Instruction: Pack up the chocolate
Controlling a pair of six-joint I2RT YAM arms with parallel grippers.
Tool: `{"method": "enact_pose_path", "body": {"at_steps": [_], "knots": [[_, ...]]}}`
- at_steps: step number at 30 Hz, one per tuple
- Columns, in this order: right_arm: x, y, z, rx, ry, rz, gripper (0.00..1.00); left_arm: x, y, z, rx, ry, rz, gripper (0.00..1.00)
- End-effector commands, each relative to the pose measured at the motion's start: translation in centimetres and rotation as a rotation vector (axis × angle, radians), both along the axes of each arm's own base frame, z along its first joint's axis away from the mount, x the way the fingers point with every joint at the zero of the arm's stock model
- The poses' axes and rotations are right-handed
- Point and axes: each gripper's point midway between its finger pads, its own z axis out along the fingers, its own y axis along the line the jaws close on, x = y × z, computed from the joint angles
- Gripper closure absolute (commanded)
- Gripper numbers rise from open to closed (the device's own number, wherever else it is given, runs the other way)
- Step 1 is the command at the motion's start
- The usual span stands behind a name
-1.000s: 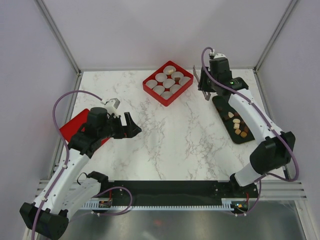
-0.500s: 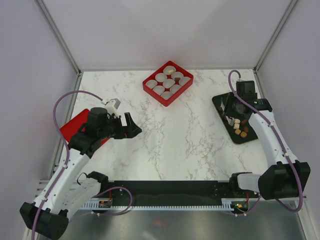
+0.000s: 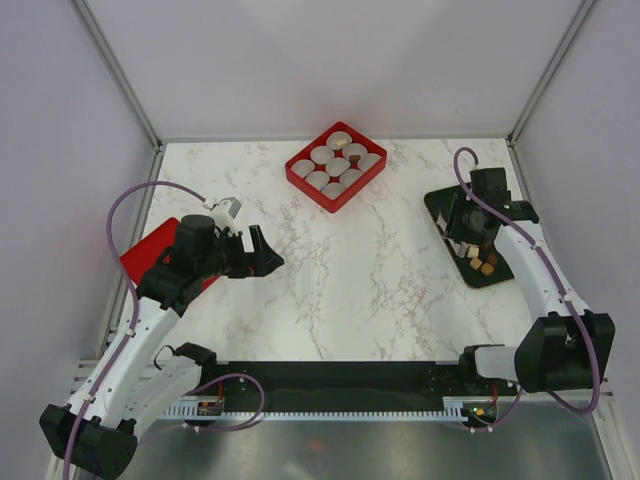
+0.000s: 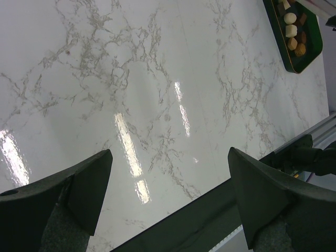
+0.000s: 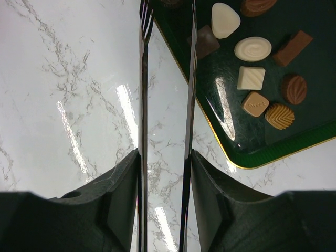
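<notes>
The chocolate (image 3: 480, 262) is several small brown, tan and white pieces on a dark green tray (image 3: 497, 279) at the right. The pieces (image 5: 254, 48) show closely in the right wrist view and small in the left wrist view (image 4: 290, 18). My right gripper (image 3: 462, 228) hangs over the tray's near-left part, shut on long metal tweezers (image 5: 143, 105). The two arms of the tweezers are apart, and their tips reach the tray's edge next to a dark brown piece (image 5: 203, 42). My left gripper (image 3: 262, 252) is open and empty above the table's left-middle.
A red box (image 3: 300, 172) of round white paper cups (image 3: 322, 155) stands at the back centre; one cup seems to hold a brown piece. A flat red lid (image 3: 140, 255) lies under the left arm. A black rail (image 4: 210, 220) runs along the table's near edge.
My right arm has swung with the tweezers from beside the red box down to the green tray, then settled a little lower over it. The left arm has not moved.
</notes>
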Motion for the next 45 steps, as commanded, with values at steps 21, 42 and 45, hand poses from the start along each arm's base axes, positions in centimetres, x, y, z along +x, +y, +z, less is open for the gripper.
{"method": "enact_pose_path", "body": {"at_steps": [21,42,45], "knots": [[2.5,0.0,-4.1,0.032,0.010,-0.045,0.52,0.4,-0.4,0.6,0.000,-0.052,-0.044,0.00],[3.8,-0.6,0.1,0.020,-0.065,-0.070,0.65,0.4,-0.4,0.7,0.001,-0.055,-0.042,0.00],[4.4,-0.4,1.1,0.035,-0.086,-0.067,0.66,0.4,-0.4,0.7,0.001,-0.054,-0.042,0.00]]}}
